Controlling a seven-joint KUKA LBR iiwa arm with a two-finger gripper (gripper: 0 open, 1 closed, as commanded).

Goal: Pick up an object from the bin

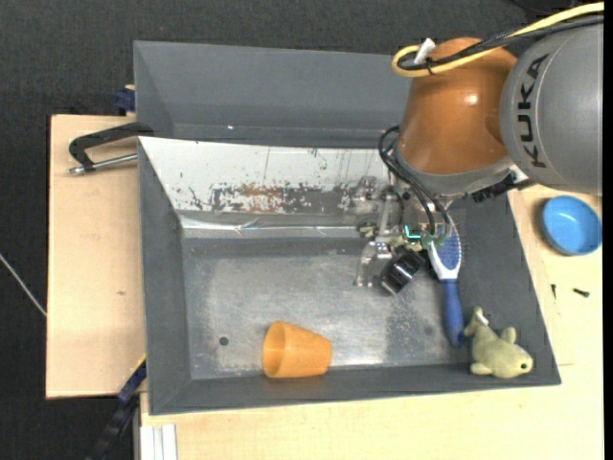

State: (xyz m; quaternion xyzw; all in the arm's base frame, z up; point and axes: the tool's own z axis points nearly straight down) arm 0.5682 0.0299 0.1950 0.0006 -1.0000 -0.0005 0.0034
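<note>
The arm reaches in from the right, its orange-covered wrist hanging over the far right part of the grey bin point(163, 286), with the gripper point(375, 260) pointing down near the floor; whether it is spread or closed cannot be told. A blue brush point(446, 290) with white bristles lies just to its right, and a small black piece point(397, 275) sits between them. One orange cup point(295, 350) lies on its side by the near wall, and one greenish plush fish point(498, 352) lies in the near right corner.

Blue brush point(448, 300) head partly hidden behind hand point(385, 270); arm point(565, 94) cropped right.
</note>
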